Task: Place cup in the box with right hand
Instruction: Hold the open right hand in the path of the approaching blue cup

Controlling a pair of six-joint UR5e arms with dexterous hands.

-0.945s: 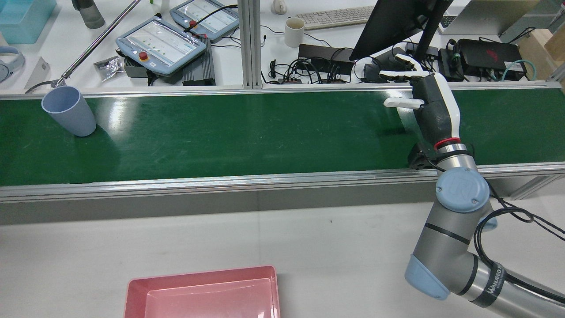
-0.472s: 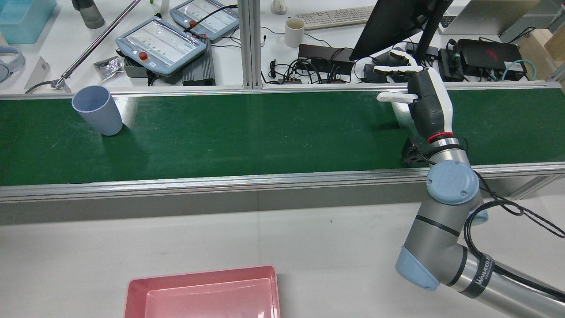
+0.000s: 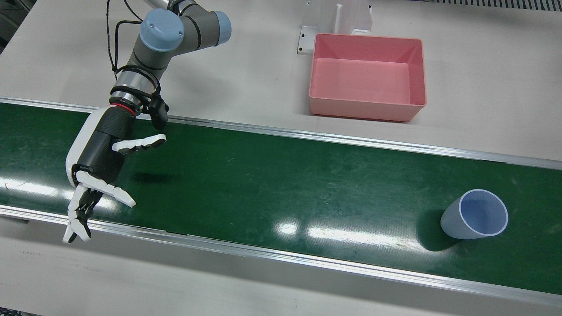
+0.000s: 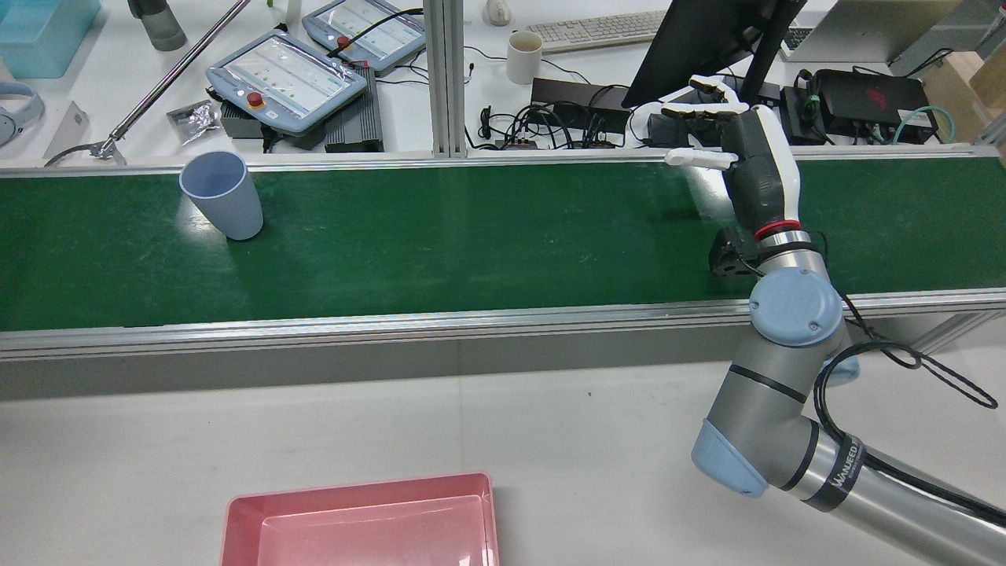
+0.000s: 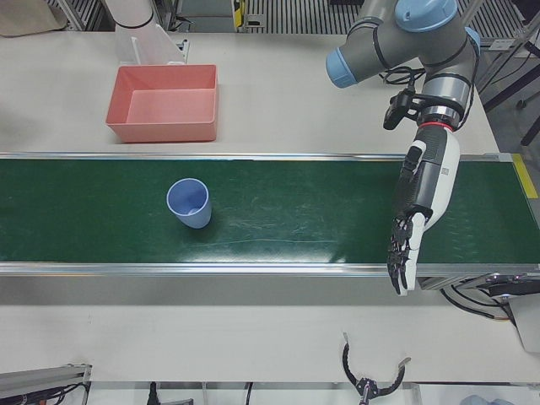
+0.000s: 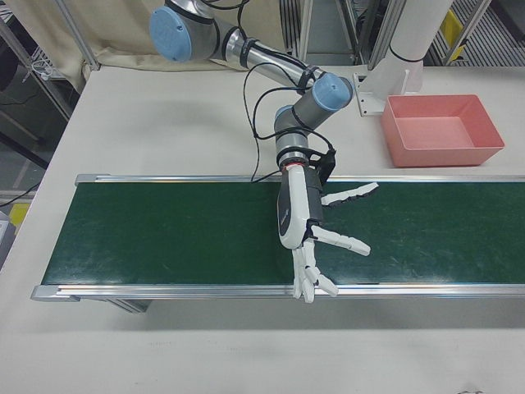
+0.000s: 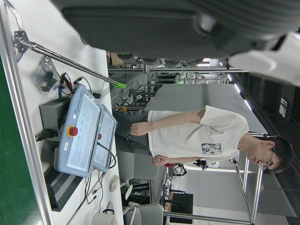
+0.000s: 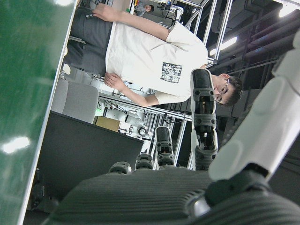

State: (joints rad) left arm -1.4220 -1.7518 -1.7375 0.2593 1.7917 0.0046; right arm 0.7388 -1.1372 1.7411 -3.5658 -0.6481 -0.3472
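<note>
A pale blue cup [image 4: 222,196] stands upright, mouth up, on the green belt [image 4: 471,236], near its far rail at the rear view's left. It also shows in the front view [image 3: 474,215] and the left-front view [image 5: 189,204]. My right hand [image 4: 754,169] is open and empty, fingers spread, over the belt's other end, far from the cup; it also shows in the front view [image 3: 99,162] and the right-front view [image 6: 303,222]. The pink box [image 4: 357,489] sits empty on the grey table on my side of the belt. My left hand [image 7: 187,23] shows in the left-front view.
Aluminium rails [image 4: 393,322] run along both sides of the belt. Beyond the far rail are teach pendants [image 4: 287,79], a monitor [image 4: 699,39], cables and a white mug [image 4: 524,56]. A person in a white shirt [image 8: 150,61] stands on that side.
The cup has travelled along the belt to the right in the rear view, toward my right hand. My right hand has shifted a little left and toward the far rail, still open.
</note>
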